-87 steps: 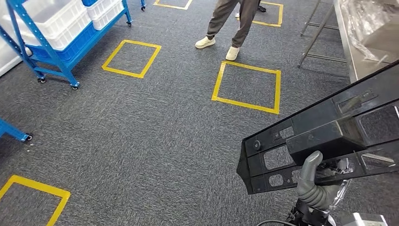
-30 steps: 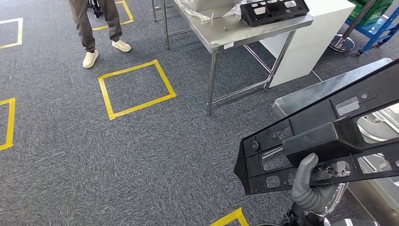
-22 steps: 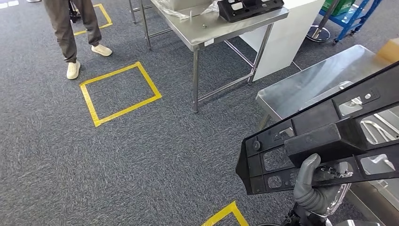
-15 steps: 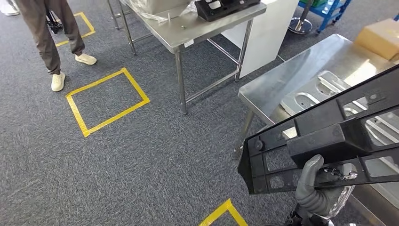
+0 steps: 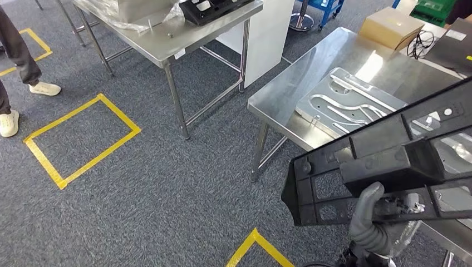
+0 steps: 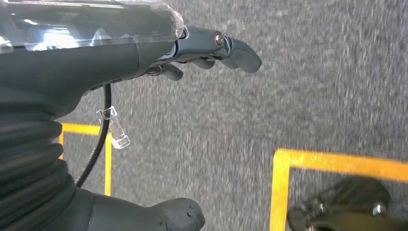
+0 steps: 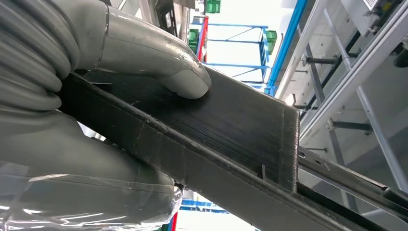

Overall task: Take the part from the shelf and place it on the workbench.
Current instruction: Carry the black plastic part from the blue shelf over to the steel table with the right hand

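A long black plastic part (image 5: 389, 161) with several cut-out windows is held up at the lower right of the head view. My right hand (image 5: 374, 222) grips it from below, its thumb up against the part's face. In the right wrist view the thumb (image 7: 159, 53) presses on the black part (image 7: 231, 130). The steel workbench (image 5: 300, 89) stands just ahead on the right, partly behind the part. My left hand (image 6: 211, 48) hangs over the carpet with fingers loosely curled and nothing in it.
A machined aluminium plate (image 5: 345, 105), a cardboard box (image 5: 392, 26) and cables lie on the workbench. A second steel table (image 5: 167, 33) at the back carries another black part (image 5: 214, 8) and plastic wrap. A person's legs (image 5: 16, 61) stand at left. Yellow tape squares (image 5: 78, 139) mark the carpet.
The camera has turned right and come closer: the workbench has slid in from the right to just ahead, the person has drifted to the left edge. The part stays in my right hand.
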`<action>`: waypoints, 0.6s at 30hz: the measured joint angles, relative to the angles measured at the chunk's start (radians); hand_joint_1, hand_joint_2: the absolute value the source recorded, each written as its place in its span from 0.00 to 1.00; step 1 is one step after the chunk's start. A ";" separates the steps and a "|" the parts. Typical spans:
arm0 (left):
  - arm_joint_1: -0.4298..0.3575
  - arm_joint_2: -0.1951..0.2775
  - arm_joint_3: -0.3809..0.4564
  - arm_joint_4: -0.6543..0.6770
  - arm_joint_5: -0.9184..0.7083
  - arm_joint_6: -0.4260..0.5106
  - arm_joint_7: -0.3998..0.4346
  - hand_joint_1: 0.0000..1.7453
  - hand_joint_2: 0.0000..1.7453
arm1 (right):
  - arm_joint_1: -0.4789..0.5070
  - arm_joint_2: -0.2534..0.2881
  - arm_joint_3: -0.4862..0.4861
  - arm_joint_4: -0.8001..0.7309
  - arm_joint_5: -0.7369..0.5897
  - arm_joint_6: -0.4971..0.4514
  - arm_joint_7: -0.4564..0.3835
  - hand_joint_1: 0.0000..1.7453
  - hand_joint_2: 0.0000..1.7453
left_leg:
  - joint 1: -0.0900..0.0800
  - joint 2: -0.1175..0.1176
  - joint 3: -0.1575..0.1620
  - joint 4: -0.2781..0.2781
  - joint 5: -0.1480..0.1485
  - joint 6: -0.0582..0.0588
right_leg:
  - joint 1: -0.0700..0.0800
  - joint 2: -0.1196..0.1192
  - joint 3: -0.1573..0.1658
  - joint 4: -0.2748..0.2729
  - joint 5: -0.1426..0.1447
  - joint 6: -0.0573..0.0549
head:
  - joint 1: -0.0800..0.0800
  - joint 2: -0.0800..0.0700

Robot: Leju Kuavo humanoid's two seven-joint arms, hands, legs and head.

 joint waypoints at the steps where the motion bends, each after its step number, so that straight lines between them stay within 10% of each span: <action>1: 0.001 0.000 0.000 0.000 0.000 0.000 0.000 0.00 1.00 | 0.000 0.000 0.000 -0.001 0.000 0.000 0.000 1.00 1.00 | -0.001 0.014 -0.001 -0.001 0.001 0.004 | 0.001 -0.035 -0.025 0.053 -0.031 0.003 | 0.004 0.000; 3: 0.006 0.001 0.000 0.000 0.000 0.000 0.000 0.00 1.00 | -0.001 -0.001 0.000 -0.003 0.000 0.000 0.000 1.00 1.00 | -0.004 0.043 -0.003 -0.002 0.000 0.008 | -0.002 -0.070 -0.085 0.175 -0.085 0.009 | 0.007 0.000; 5: 0.007 0.002 0.000 0.000 0.000 0.000 0.000 0.00 1.00 | 0.000 -0.001 0.000 -0.003 0.000 0.000 0.000 1.00 1.00 | -0.006 0.071 -0.002 -0.001 -0.002 0.008 | -0.005 -0.080 -0.097 0.204 -0.078 0.011 | 0.007 0.000; 9: 0.004 0.001 0.000 0.000 0.000 0.001 0.000 0.00 1.00 | -0.001 -0.002 0.000 -0.004 0.002 -0.001 -0.001 1.00 1.00 | -0.011 0.115 0.009 -0.001 -0.012 -0.005 | 0.009 -0.147 0.028 -0.023 0.019 -0.009 | 0.007 0.000; 12: 0.001 0.001 0.000 0.000 0.000 0.002 0.000 0.00 1.00 | -0.002 -0.002 0.001 -0.008 0.003 -0.003 -0.002 1.00 1.00 | -0.016 0.148 0.019 -0.004 -0.018 -0.019 | 0.019 -0.144 0.041 -0.061 0.023 -0.025 | 0.006 0.000; 15: -0.003 0.001 0.000 0.000 0.004 0.002 0.000 0.00 1.00 | -0.006 -0.002 0.001 -0.011 0.005 -0.008 0.000 1.00 1.00 | -0.013 0.104 0.013 0.033 -0.051 -0.034 | 0.006 -0.108 0.050 -0.078 0.033 -0.039 | 0.003 0.000; 18: 0.000 0.002 0.000 0.000 0.009 0.001 0.001 0.00 1.00 | -0.016 -0.004 0.001 -0.012 0.005 -0.012 0.010 1.00 1.00 | -0.009 0.035 -0.067 0.207 -0.136 -0.040 | 0.003 -0.072 0.053 -0.081 0.036 -0.047 | -0.002 0.000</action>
